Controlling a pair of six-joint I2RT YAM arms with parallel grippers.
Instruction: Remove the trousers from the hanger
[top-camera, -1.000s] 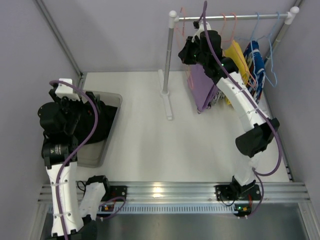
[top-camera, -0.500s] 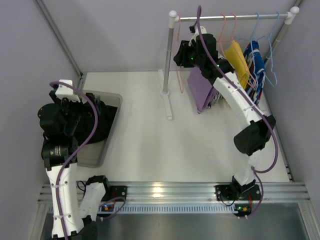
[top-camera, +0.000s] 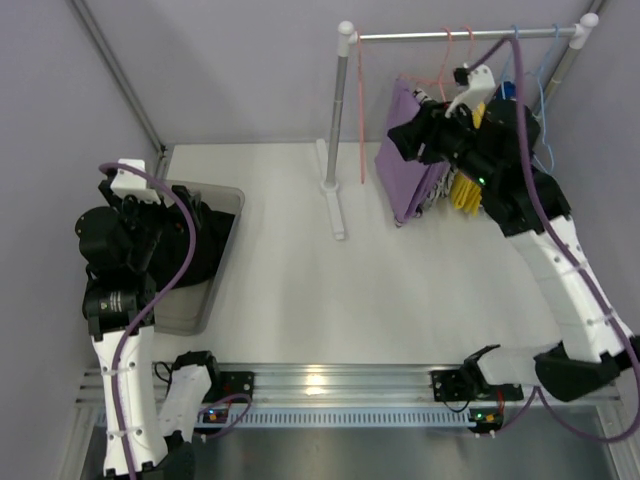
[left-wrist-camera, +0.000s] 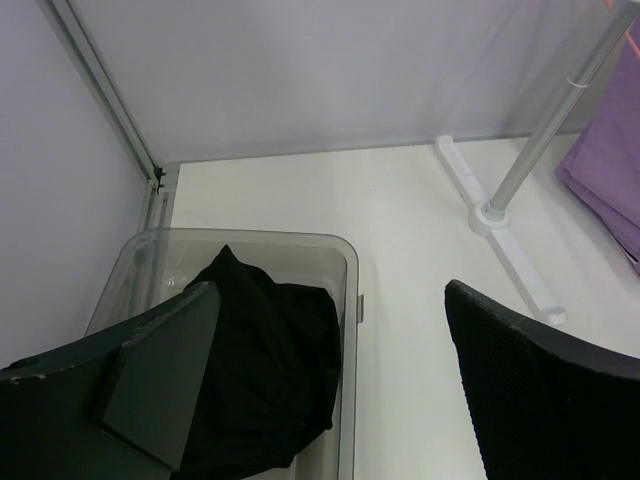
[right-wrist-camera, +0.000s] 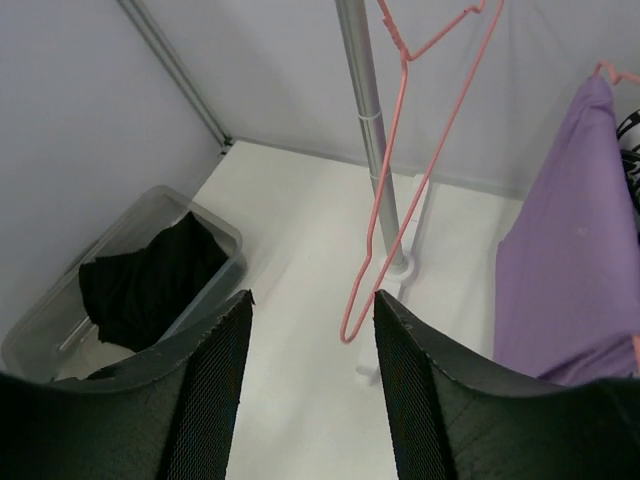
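1. At the rack (top-camera: 340, 120), the right fingers (right-wrist-camera: 215, 400) stand moderately parted with nothing between them; the lilac trousers (right-wrist-camera: 570, 270) hang just to their right, outside the gap and untouched in the wrist view.
2. Ahead of that gap dangles one empty pink hanger (right-wrist-camera: 345, 332), beside the rack's upright post; from above, the right arm's head sits close against the upper edge of the lilac cloth, and whether they touch there cannot be told.
3. The lilac trousers are draped from a hanger on the rail, near its middle, their lower edge well above the white tabletop (top-camera: 290, 280).
4. Across the tabletop, the left fingers (left-wrist-camera: 540, 390) are spread wide and hold nothing; the black trousers (left-wrist-camera: 265, 370) lie crumpled below them, inside the clear bin (left-wrist-camera: 250, 240), apart from both fingers.
5. The count: two pairs of trousers, one lilac on the rack and one black in the bin; one bin; one rack with a single rail.
6. Also on the rail: one yellow garment (top-camera: 463, 192) to the right of the lilac; one black-and-white printed piece (top-camera: 436, 198) peeping out between the two; several more pink and blue hangers towards the right end, too crowded by the arm to count.
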